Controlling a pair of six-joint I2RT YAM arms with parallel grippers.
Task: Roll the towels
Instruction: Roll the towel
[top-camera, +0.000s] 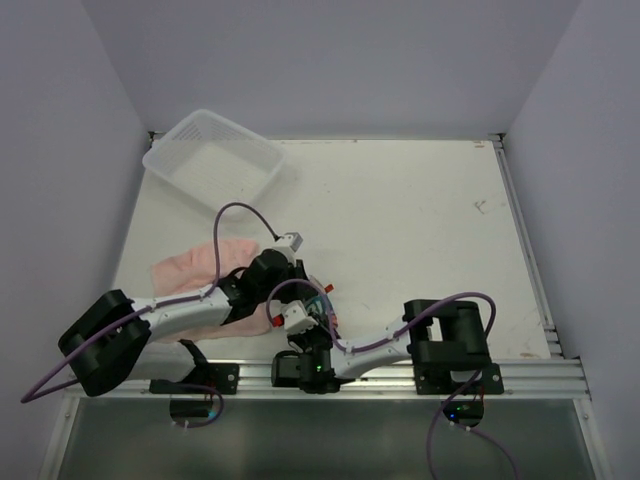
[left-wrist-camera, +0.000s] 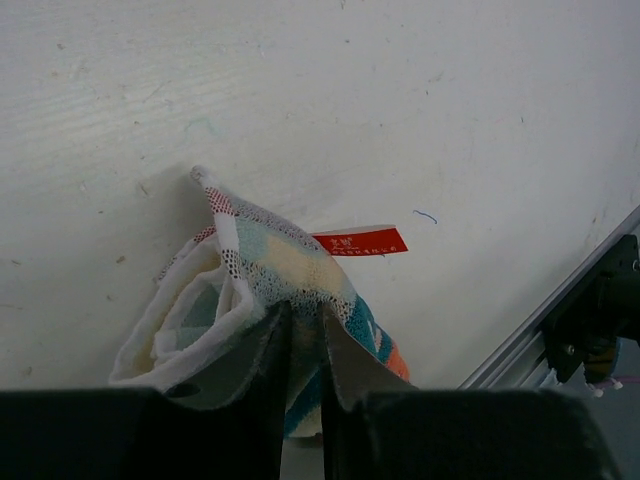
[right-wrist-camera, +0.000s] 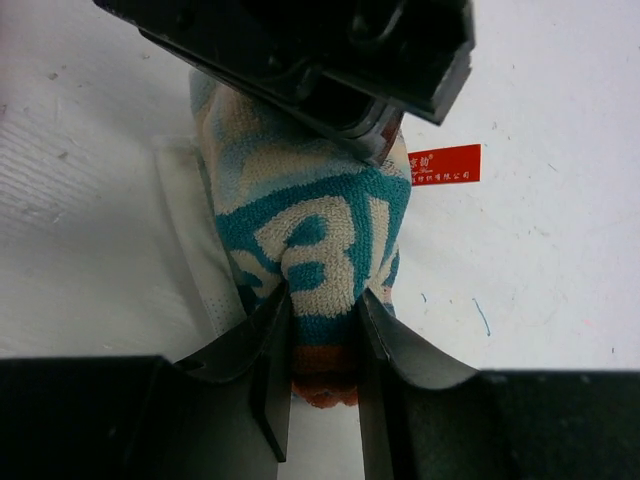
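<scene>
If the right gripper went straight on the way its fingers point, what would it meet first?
The right gripper is shut on the rolled teal-and-white printed terry towel, so it would only push that. Just beyond the roll sits the black left gripper, likely next, though depth is unclear.

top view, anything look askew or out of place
The white mesh plastic basket sits askew at the far left corner of the white table, turned diagonal to its edges and seemingly overhanging them. Nothing looks spilled.
</scene>
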